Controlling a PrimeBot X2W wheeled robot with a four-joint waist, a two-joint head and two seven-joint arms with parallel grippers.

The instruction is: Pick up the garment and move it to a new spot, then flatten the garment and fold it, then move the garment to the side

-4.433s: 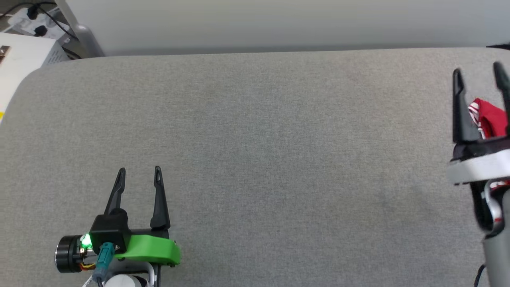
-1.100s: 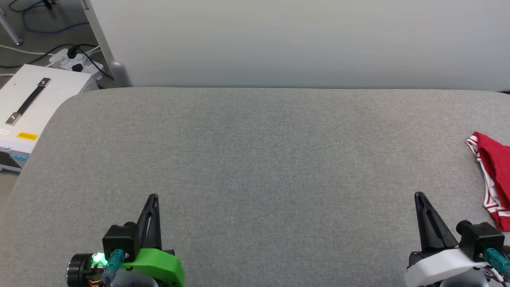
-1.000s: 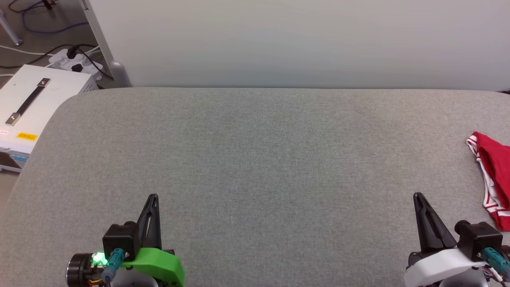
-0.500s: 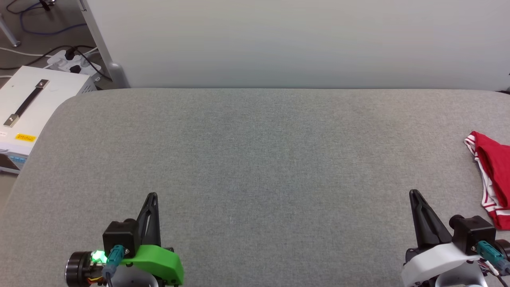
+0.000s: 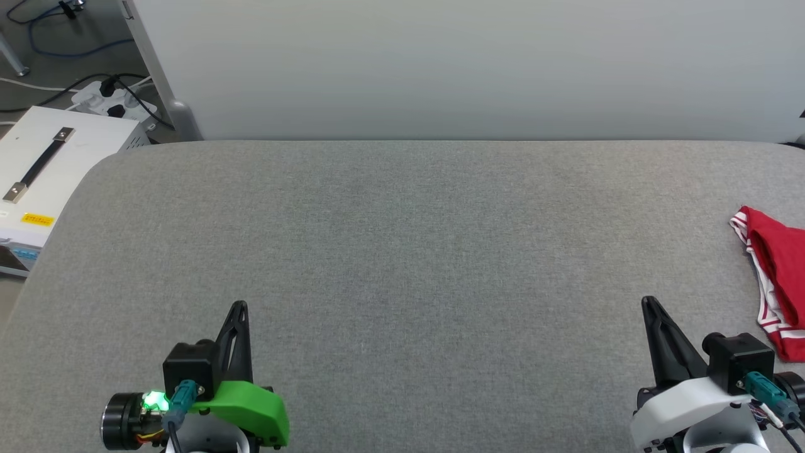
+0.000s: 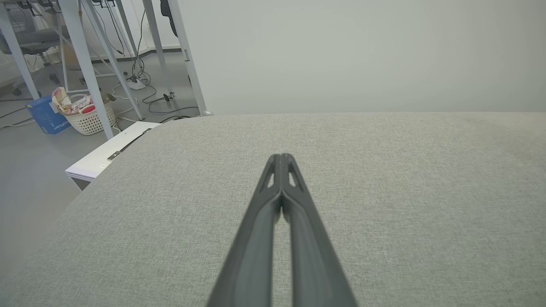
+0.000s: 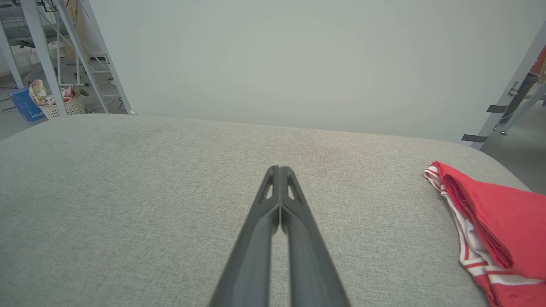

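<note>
Upper left of the head view: white box (image 5: 44, 157) with a black handle, down past the rounded corner of the surface (image 5: 402, 251). No part in the job.

Lower left: left pincer (image 5: 239, 308), fingers pressed together tip to tip, gripping nothing, pointing up the frame over bare grey cloth. Drawn to one closed point in the left wrist view too. Probably a rest pose, kept low and out of the way, with nothing on that side to tend.

Middle of the frame: broad bare stretch of surface, room enough for flattening and folding.

Lower right: right pincer (image 5: 648, 303), likewise closed and holding nothing, near the red cloth but apart from it.

Far right edge, about mid-height: the garment (image 5: 777, 270), red with red-and-white striped trim, lying on the surface in a compact bundle, cut off by the frame. At the right of the right wrist view, layers stacked one on another; seemingly folded, though hard to confirm with part out of frame. Off to the side, touched by neither pincer, so judged at or near the last step.
</note>
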